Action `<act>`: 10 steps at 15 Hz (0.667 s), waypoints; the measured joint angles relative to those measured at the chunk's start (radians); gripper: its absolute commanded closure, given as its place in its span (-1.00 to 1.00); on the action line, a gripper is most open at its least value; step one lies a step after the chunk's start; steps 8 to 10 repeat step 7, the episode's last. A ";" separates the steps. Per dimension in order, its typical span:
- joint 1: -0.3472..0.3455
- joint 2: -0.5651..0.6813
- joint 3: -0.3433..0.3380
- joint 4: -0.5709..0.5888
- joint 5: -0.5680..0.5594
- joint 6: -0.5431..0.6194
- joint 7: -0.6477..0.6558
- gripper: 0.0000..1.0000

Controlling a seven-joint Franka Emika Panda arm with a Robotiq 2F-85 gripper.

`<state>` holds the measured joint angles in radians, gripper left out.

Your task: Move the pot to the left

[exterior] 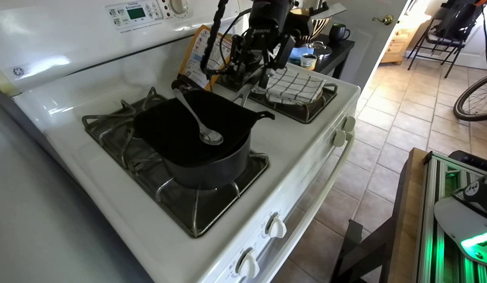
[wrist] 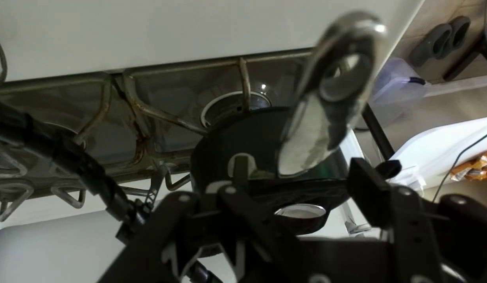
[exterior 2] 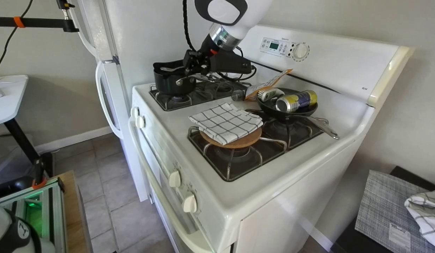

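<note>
Pot (exterior: 206,173) sits on the burner grate (exterior: 196,212); I see the gripper (wrist: 300,175) near the metal handle (wrist: 314,122), fingers spread apart

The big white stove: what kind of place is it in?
Probably a home kitchen. The stove is a place for cooking, there's a black pot on it, and what looks like a white fridge stands beside it.

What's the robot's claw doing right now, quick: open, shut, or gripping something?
Gripper: open, its fingers wide apart, not closed on the pot handle.
</note>
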<state>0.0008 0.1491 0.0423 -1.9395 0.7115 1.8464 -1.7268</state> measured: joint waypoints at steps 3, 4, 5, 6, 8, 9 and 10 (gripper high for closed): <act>-0.004 -0.056 -0.006 0.014 -0.071 -0.044 0.069 -1.00; -0.007 -0.080 -0.011 0.016 -0.075 -0.047 0.079 -1.00; -0.012 -0.107 -0.016 0.017 -0.074 -0.046 0.081 -1.00; -0.017 -0.135 -0.023 0.017 -0.069 -0.043 0.081 -0.99; -0.022 -0.164 -0.030 0.016 -0.063 -0.035 0.080 -1.00; -0.022 -0.164 -0.030 0.016 -0.063 -0.035 0.080 -1.00; -0.022 -0.164 -0.030 0.016 -0.063 -0.035 0.080 -1.00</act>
